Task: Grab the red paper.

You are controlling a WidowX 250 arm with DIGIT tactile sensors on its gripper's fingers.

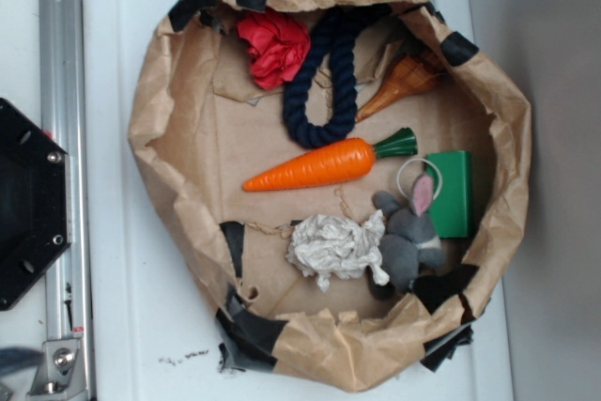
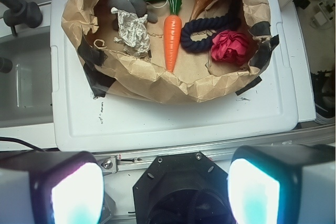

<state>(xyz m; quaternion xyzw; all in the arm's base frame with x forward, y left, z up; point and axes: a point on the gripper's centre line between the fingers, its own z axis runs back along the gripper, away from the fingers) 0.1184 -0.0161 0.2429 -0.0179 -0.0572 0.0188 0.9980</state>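
Red paper [image 1: 274,46]: crumpled wad, rose-like, lying inside the brown paper basket [image 1: 150,138] against its wall, just beside the dark blue rope loop [image 1: 324,72]. No long axis to speak of; roughly round, so approach angle looks free.

End effector [image 2: 165,190]: two pads [image 2: 76,192] visible at the bottom of the wrist view, set wide apart, nothing between them. It sits well back from the basket, over the black base plate [image 2: 184,187], outside the white tray [image 2: 173,119].

Key relation: in the wrist view the red paper lies ahead and to the right of the end effector's midline, beyond the near basket wall. The move probably calls for travel forward and rightward, then a descent clear of the rim and the rope.

Other contents: orange carrot [image 1: 319,164], centre; white paper wad [image 1: 336,246]; grey stuffed rabbit [image 1: 410,232]; green block [image 1: 453,192]; ice-cream cone toy [image 1: 399,84].

Risk, as judged: catching the rope or the basket wall along with the wad.
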